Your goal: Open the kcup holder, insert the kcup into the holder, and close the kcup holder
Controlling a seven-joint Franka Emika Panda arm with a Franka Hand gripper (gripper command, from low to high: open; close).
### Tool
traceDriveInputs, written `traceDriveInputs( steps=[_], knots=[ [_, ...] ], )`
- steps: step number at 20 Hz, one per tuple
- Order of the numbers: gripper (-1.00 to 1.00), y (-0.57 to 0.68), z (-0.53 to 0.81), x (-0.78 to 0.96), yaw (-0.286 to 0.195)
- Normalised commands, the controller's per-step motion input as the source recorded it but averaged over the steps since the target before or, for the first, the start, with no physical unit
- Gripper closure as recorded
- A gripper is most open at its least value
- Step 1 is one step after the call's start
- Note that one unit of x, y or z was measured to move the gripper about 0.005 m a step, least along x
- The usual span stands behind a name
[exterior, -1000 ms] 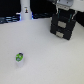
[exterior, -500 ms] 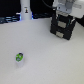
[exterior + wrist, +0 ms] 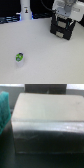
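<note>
Gripper (image 3: 64,20) hangs right over the kcup holder (image 3: 62,30); you cannot tell if it is open. It could miss the handle and bump the box, while the kcup (image 3: 19,57) sits far off.

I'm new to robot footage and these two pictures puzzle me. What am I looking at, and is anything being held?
The exterior view, from a camera off the arm, shows a white table. The white machine is a robot arm; its gripper hangs over the black kcup holder. The small kcup sits apart on the table, not held. A tall white bottle-like object stands at the back. The wrist view comes from a camera on the arm: a blurry close-up, seemingly the holder's top. Whether the gripper is open is unclear.
</note>
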Motion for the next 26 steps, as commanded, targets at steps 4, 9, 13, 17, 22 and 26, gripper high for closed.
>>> traceDriveInputs(
  steps=[4,9,13,17,22,26],
  knots=[
    [1.00,0.04,-0.04,-0.27,-0.021],
    [1.00,0.03,-0.01,-0.14,-0.018],
    [1.00,-0.16,0.23,0.75,-0.056],
    [1.00,-0.24,0.28,0.91,-0.059],
    [1.00,-0.23,0.12,0.97,-0.039],
    [1.00,-0.25,0.06,0.99,-0.040]
  ],
)
